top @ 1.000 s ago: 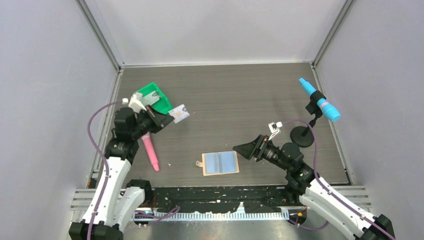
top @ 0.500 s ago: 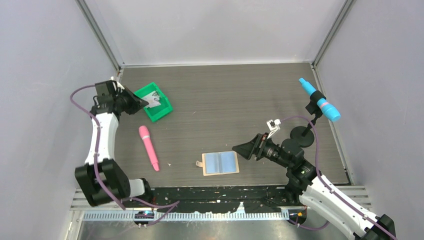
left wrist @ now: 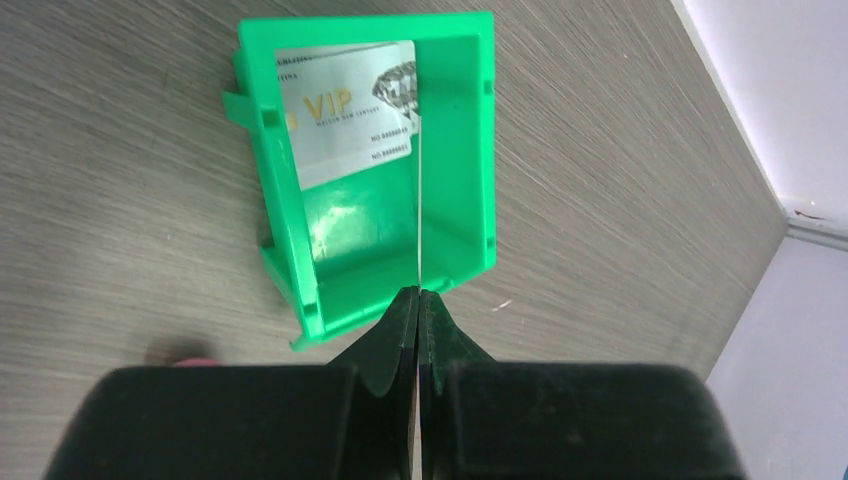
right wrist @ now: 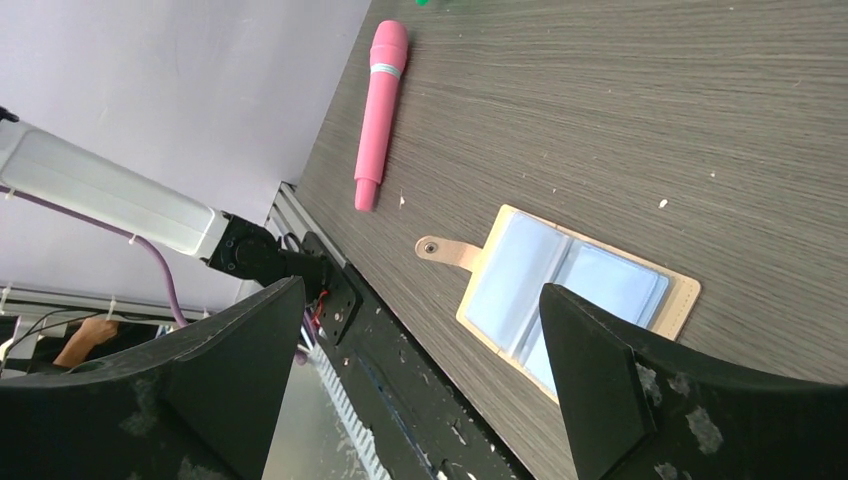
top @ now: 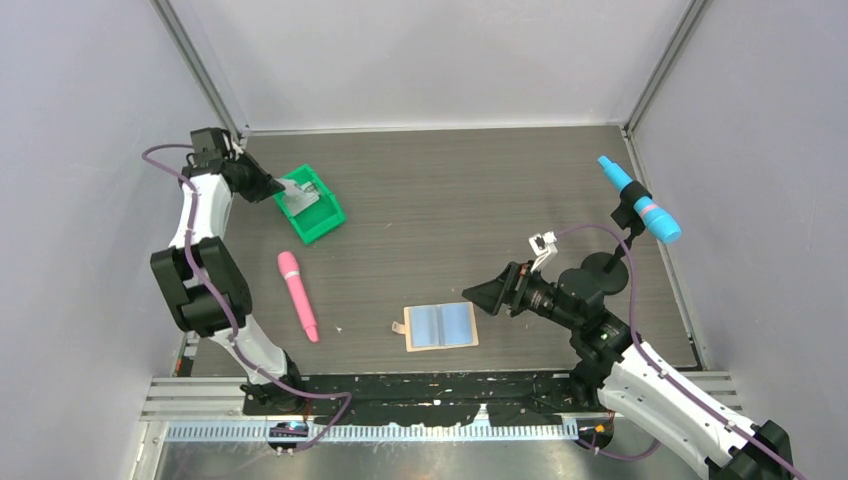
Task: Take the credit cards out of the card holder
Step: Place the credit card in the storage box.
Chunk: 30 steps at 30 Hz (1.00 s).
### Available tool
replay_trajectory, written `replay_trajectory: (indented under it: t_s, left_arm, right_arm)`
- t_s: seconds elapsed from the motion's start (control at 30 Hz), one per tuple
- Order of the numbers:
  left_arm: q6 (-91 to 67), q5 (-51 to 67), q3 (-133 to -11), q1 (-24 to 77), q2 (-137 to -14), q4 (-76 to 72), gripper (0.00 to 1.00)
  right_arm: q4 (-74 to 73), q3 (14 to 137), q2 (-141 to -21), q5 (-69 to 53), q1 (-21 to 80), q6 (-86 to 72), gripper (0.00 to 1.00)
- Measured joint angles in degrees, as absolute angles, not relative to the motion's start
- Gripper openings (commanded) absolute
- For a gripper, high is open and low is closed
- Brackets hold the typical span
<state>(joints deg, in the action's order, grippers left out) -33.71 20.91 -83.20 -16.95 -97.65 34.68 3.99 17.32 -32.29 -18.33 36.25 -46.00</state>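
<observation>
The tan card holder [top: 441,326] lies open on the table, blue panels up, strap tab on its left; the right wrist view shows it too [right wrist: 570,295]. My left gripper [top: 272,188] is at the back left, shut on a credit card [left wrist: 418,180] seen edge-on as a thin white line over the green bin [left wrist: 460,140]. Another credit card [left wrist: 345,110], silver-white with "VIP" print, lies inside the bin. My right gripper [top: 487,297] is open and empty, hovering just right of the holder, its jaws wide apart in the right wrist view [right wrist: 422,290].
A pink pen-like stick [top: 298,295] lies left of the holder, also in the right wrist view [right wrist: 380,110]. A blue microphone-like object [top: 640,212] stands on a black round base [top: 605,272] at the right. The green bin [top: 312,205] sits at the back left.
My left arm has swung from the middle left to the back left corner, carrying the card to the green bin. My right gripper has barely shifted.
</observation>
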Motion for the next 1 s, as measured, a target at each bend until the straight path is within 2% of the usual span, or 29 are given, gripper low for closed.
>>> replay_trajectory:
  t_s: [0.53, 0.87, 1.0]
  left_arm:
    - [-34.96, 20.60, -86.48, -16.99, -109.01, 31.40, 0.00]
    - [-36.18, 20.78, -87.05, -17.02, -110.83, 28.58, 0.00]
    - [-36.14, 20.78, -87.53, -16.99, -111.33, 28.38, 0.05]
  right_arm:
    - [2.42, 20.47, -37.54, -16.62, 36.12, -43.66, 0.95]
    - [2.28, 21.10, -38.98, -16.51, 35.88, -43.62, 0.95]
    - [2.39, 21.12, -40.05, -16.53, 35.88, -43.62, 0.95]
